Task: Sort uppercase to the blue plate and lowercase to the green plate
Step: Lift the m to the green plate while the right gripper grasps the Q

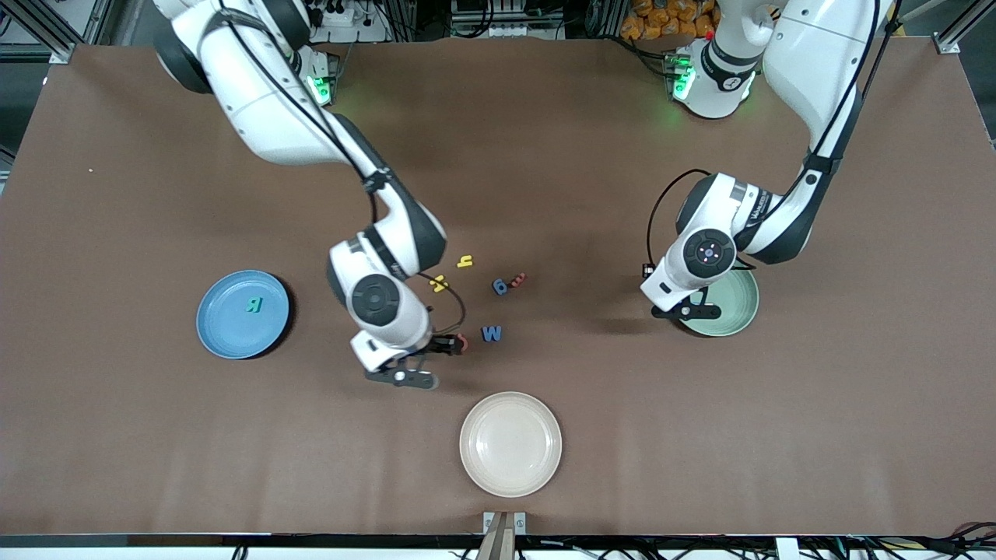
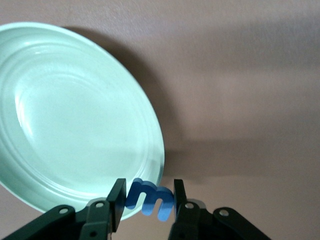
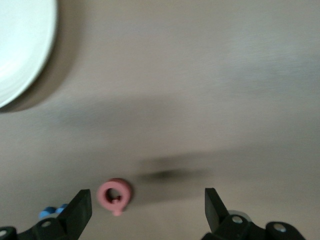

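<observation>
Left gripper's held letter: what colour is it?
Blue. The foam letter pinched in the left gripper over the green plate shows best in the left wrist view.

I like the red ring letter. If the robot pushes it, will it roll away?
Probably not. The red Q lies flat on the table, so a nudge would likely slide it. It looks small and thin, so probably light. The right gripper, fingers open, hangs just over it; the left gripper holds a blue letter.

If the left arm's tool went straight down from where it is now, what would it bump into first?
Most likely the edge of the green plate. The left tool hangs over that edge, shut on a small blue letter, so the letter would probably touch first. Depth is hard to judge; it might just miss onto the table.
</observation>
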### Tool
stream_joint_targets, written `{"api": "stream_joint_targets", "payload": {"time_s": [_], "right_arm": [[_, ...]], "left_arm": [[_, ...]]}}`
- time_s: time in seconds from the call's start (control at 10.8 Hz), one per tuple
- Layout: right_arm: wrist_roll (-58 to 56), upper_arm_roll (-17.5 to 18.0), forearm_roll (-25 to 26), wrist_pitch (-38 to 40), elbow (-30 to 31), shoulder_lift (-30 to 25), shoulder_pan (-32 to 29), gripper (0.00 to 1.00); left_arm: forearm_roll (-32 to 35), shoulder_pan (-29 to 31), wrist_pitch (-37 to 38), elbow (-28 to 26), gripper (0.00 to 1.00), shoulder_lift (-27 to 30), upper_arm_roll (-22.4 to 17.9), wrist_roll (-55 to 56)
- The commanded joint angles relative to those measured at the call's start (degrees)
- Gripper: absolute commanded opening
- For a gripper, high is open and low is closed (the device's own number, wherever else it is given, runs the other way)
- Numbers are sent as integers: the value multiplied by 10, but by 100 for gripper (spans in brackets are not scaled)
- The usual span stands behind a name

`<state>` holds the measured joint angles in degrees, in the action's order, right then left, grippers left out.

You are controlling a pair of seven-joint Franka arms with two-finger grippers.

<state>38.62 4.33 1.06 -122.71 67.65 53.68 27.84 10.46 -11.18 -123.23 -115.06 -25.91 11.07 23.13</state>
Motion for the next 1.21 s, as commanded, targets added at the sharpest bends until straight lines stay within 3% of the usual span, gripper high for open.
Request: {"api": "stream_joint_targets", "payload": {"time_s": [0.0,0.19,0.28,0.37,0.74,0.93,1.11], "right_arm": [[2,-5,0,7,-34,23,19,100],[4,-6,0,3,-31,35,25,100],[5,-6,4,-7,-28,42,28,100],[7,-6,10,-9,-18,44,32,100],[12,-6,12,-35,-6,48,39,100],[12,-7,11,-35,-6,48,41,100],[12,-8,12,-35,-6,48,41,100]], "left_arm": [[18,25,-4,-37,35,33,7,-38],[21,27,-6,-36,37,37,7,-62],[21,29,-11,-34,52,35,6,-62],[23,40,-12,-30,100,36,7,-62],[17,36,-11,-18,100,50,11,-30],[4,36,-10,9,100,48,46,43],[-16,26,-10,38,100,39,54,97]]}}
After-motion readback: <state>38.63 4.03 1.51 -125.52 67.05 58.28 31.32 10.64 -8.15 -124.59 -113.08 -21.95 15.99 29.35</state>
